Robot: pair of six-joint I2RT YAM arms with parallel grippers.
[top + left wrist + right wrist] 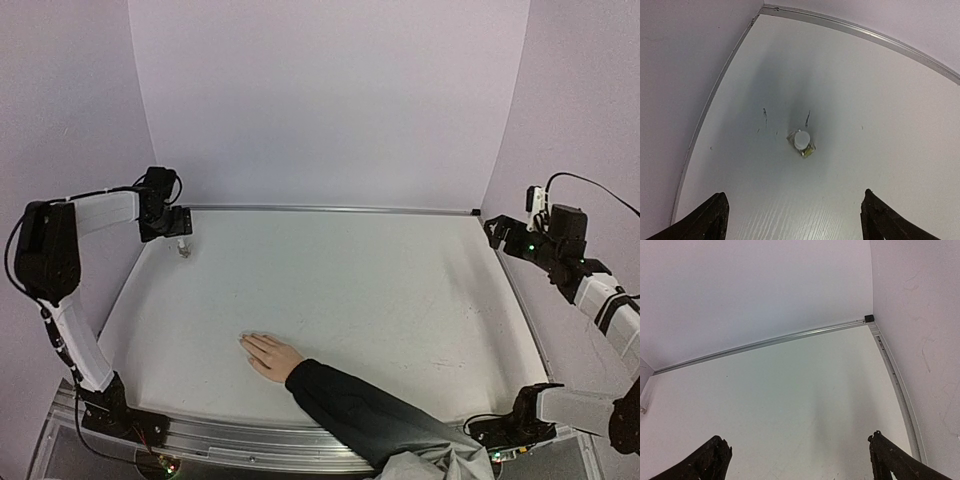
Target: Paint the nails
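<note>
The nails (pixel 247 343) on the human hand (pixel 272 357) lie well apart from the left gripper (pixel 793 195) and right gripper (pixel 796 436), both wide open and empty.

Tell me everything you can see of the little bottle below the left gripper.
The bottle is small, of clear glass with a faint yellowish tint at its base, and closed by a round white cap. It stands upright on the white table, near the far left corner, in a soft shadow. Only the table touches it. The left gripper hangs above it with jaws wide open, clear of it. Any label or contents are too small to tell.
</note>
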